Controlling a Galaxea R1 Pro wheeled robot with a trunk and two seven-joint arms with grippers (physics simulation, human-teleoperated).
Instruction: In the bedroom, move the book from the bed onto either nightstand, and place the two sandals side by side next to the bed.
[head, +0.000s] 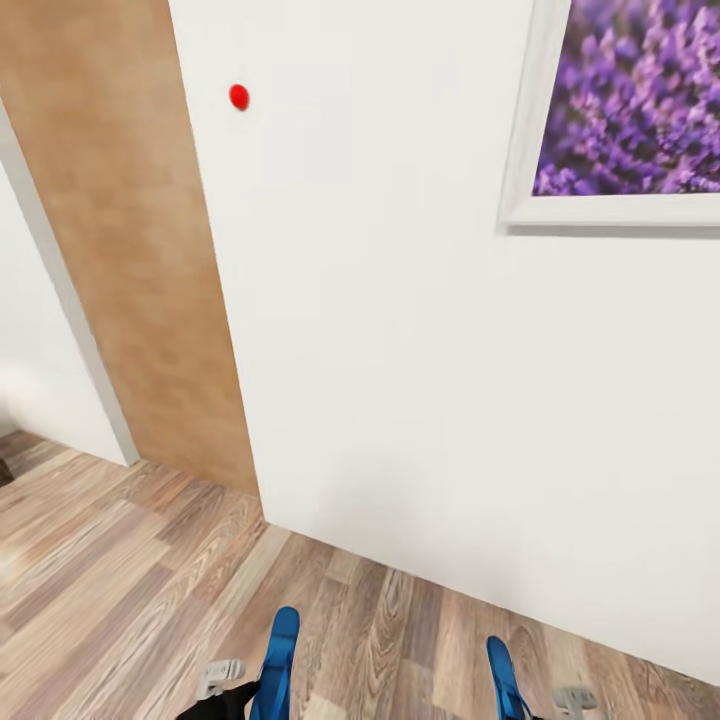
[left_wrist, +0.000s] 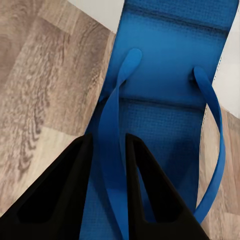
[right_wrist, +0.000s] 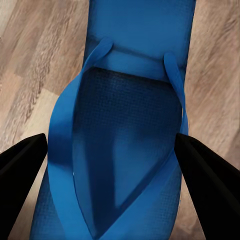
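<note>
I hold two bright blue sandals above the wood-plank floor. In the head view the left sandal (head: 278, 660) and the right sandal (head: 503, 675) stick up from the bottom edge, heels toward the wall. My left gripper (left_wrist: 109, 141) is shut, its black fingers (left_wrist: 60, 200) pinching one strap of the left sandal (left_wrist: 170, 65). My right gripper (right_wrist: 112, 142) spans the width of the right sandal (right_wrist: 125, 150), one finger (right_wrist: 210, 185) against each side of it. The book, the bed and the nightstand are out of view.
A white wall (head: 400, 350) stands close ahead, meeting the floor (head: 120, 580) just beyond the sandals. A tan wooden door panel (head: 120, 250) is at the left. A white-framed picture of purple flowers (head: 620, 110) hangs upper right. A small red dot (head: 238, 97) marks the wall.
</note>
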